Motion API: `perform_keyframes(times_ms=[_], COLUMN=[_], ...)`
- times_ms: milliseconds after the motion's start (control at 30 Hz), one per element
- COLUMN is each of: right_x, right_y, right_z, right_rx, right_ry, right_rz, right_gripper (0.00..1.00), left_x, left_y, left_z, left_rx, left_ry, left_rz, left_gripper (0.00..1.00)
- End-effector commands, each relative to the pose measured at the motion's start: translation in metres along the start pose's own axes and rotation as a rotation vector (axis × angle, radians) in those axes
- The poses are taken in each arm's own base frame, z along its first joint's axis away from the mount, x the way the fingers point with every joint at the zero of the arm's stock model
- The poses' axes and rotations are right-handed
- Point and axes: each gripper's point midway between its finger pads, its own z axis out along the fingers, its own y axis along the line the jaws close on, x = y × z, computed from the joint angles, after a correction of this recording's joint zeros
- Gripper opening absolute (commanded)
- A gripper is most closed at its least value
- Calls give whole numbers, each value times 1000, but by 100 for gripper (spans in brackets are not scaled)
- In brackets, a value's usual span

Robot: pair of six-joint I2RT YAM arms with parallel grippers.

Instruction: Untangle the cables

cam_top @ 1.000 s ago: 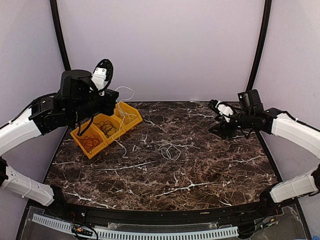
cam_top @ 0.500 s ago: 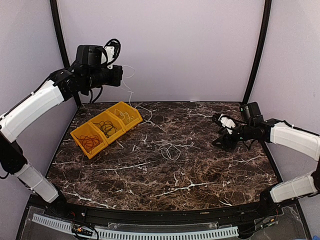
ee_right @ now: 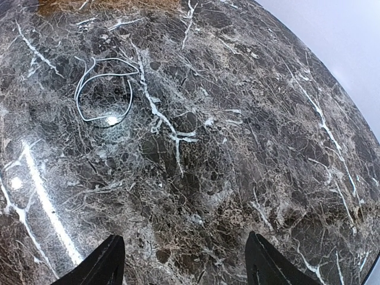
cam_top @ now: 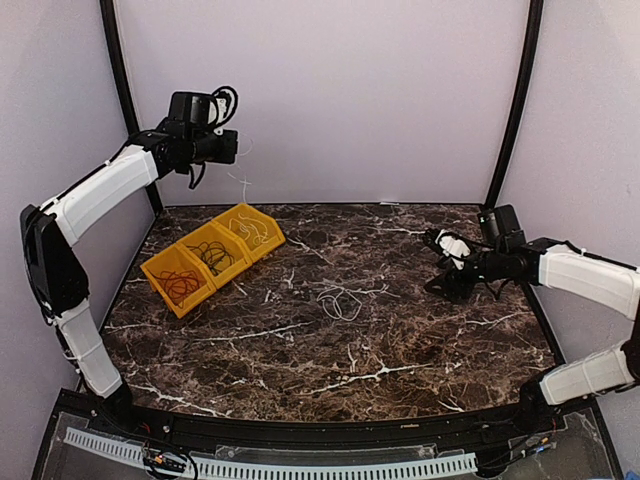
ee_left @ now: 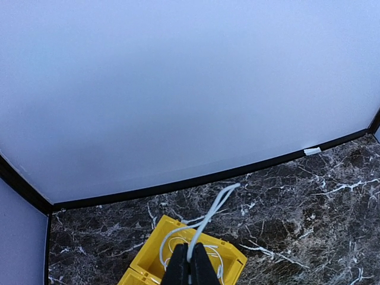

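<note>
The dark marble table (cam_top: 400, 340) fills most of the place. The left arm is stretched high over its far left corner, and the right arm lies low over the right side. On the far left stands a yellow bin (cam_top: 150, 268) with three compartments: a red-orange cable (cam_top: 180, 285) in the nearest one, a black cable (cam_top: 215, 255) in the middle one, and a white coil (cam_top: 258, 230) in the farthest one.

The left gripper (cam_top: 232, 147) has its fingers pressed together on a thin white cable (ee_left: 208, 217), which hangs down from the pinch into that farthest compartment. The right gripper (ee_right: 187, 264) is spread and holds nothing. It hovers over bare marble, well apart from a second white loop (cam_top: 340, 300) which lies flat near the middle of the table.

I judge that the step in hand is about the hanging white cable and its compartment – whether it goes in or comes out I cannot tell. To do it well, the pinch should be kept straight above that compartment and moved slowly, so that the loose strand does not swing over the divider into the black coil. The cable is thin and floppy, so a quick move may drag the whole coil.

I can read no brand or writing anywhere. A small pale strip (ee_left: 313, 151) at the far edge of the table is blank as far as I see.
</note>
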Motion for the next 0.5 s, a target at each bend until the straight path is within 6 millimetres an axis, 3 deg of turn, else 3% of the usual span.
perform_keyframes(times_ms=[0, 167, 467], right_x=[2, 6, 12], right_y=[-7, -9, -9], right_z=[4, 6, 9], right_rx=[32, 42, 43], right_ry=[-1, 14, 35], right_rz=[-18, -22, -25], right_gripper=[72, 71, 72], left_x=[-8, 7, 80], left_y=[18, 39, 18], left_z=[19, 42, 82], left_rx=[-14, -82, 10], left_ry=[-32, -18, 129], left_rz=[-8, -9, -30], left_gripper=[0, 0, 0])
